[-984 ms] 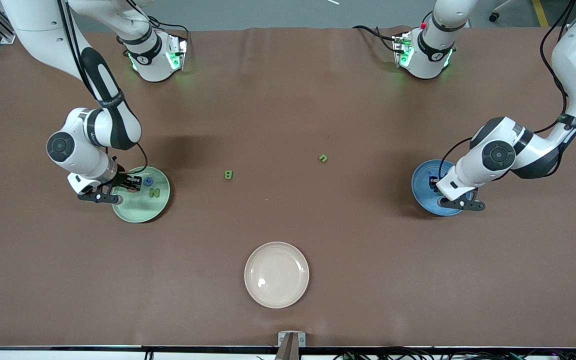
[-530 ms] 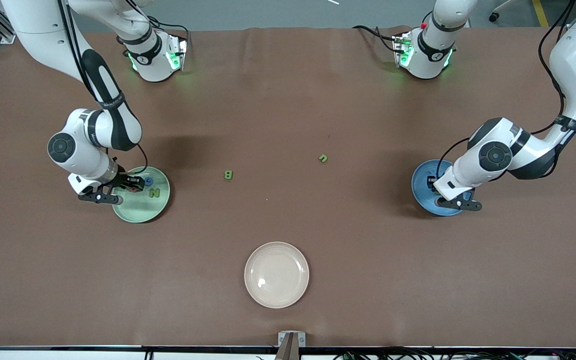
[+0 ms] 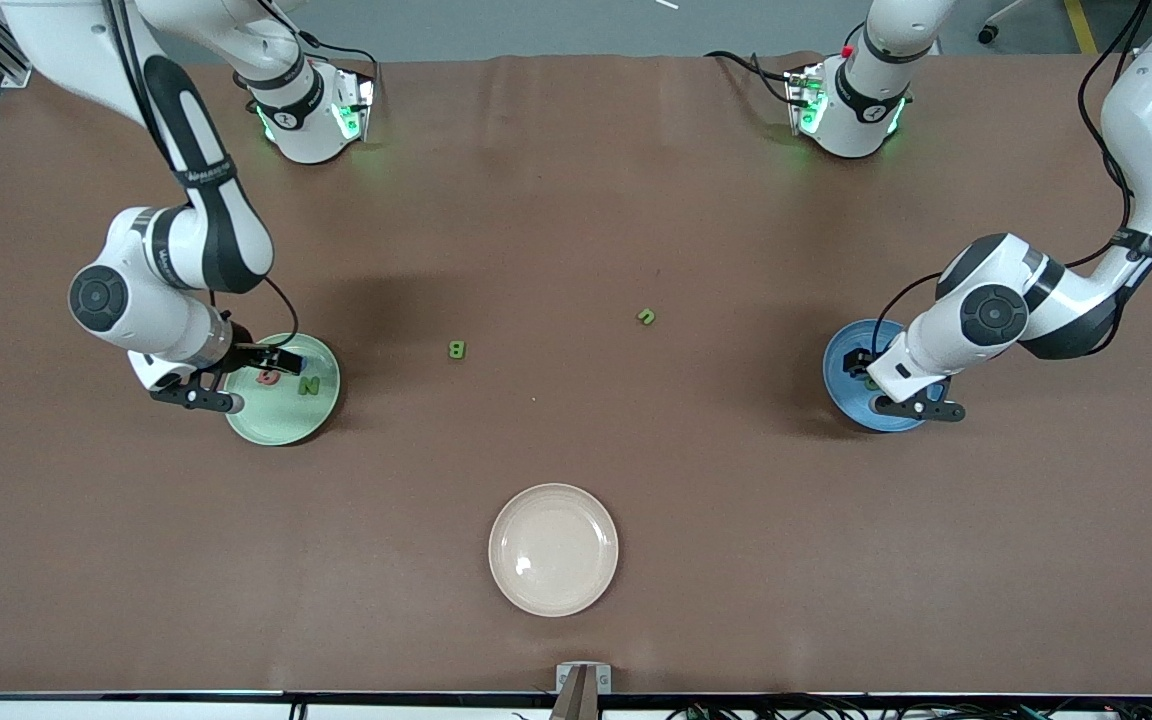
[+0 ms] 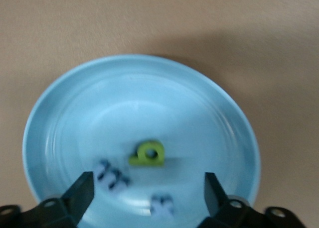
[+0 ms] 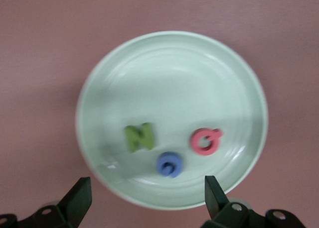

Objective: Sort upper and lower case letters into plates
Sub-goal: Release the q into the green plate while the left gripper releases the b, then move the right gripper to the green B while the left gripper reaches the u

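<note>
Right gripper [image 5: 144, 198] spread empty over pale green plate [image 3: 281, 425] holding three letters, left gripper [image 4: 147, 190] spread empty over blue plate [image 3: 841, 395], green B [image 3: 456, 349] between the plates

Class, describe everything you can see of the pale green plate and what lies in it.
The pale green plate is round, shallow and glossy, lying flat on the brown table at the right arm's end. In it lie three small flat letters, apart from one another: a green N, a red Q and a blue G. The right gripper hangs open above it, touching nothing.
</note>
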